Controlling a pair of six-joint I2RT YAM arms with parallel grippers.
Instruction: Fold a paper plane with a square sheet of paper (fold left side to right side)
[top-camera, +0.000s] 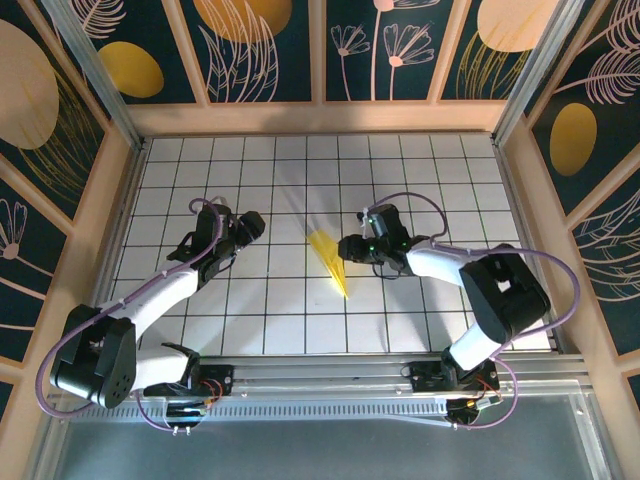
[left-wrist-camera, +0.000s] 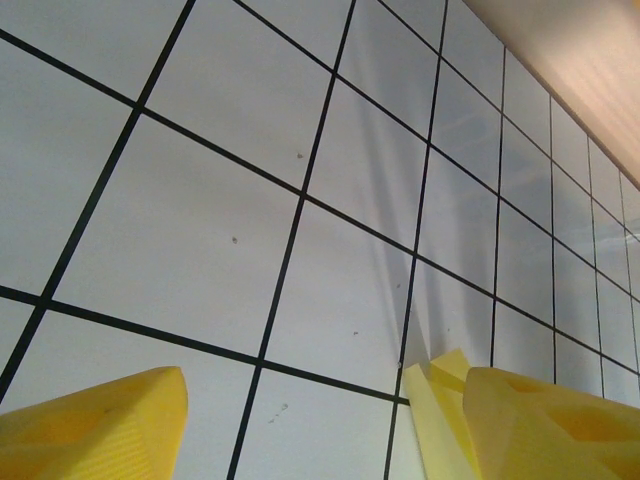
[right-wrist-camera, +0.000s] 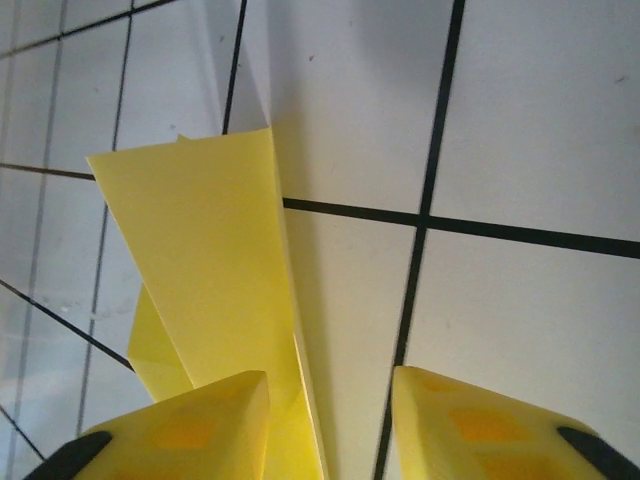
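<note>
A white grid table (top-camera: 280, 310) sits beneath dark floral panels (top-camera: 160, 40). At left, the left gripper (top-camera: 252, 226) stands wide and empty. The yellow paper plane (top-camera: 328, 262) lies mid-table, just beside the right gripper (top-camera: 346, 247), whose jaws are parted and clamp nothing.

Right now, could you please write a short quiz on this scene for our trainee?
1. True or false: the paper plane lies on the table between the left claw and the right claw.
2. Which claw is closer to the plane? A) left B) right
3. Fill in: seen from the right wrist, the right claw's fingers stand ____, not clamping the plane.

Key: 1 true; 2 B; 3 open.
</note>
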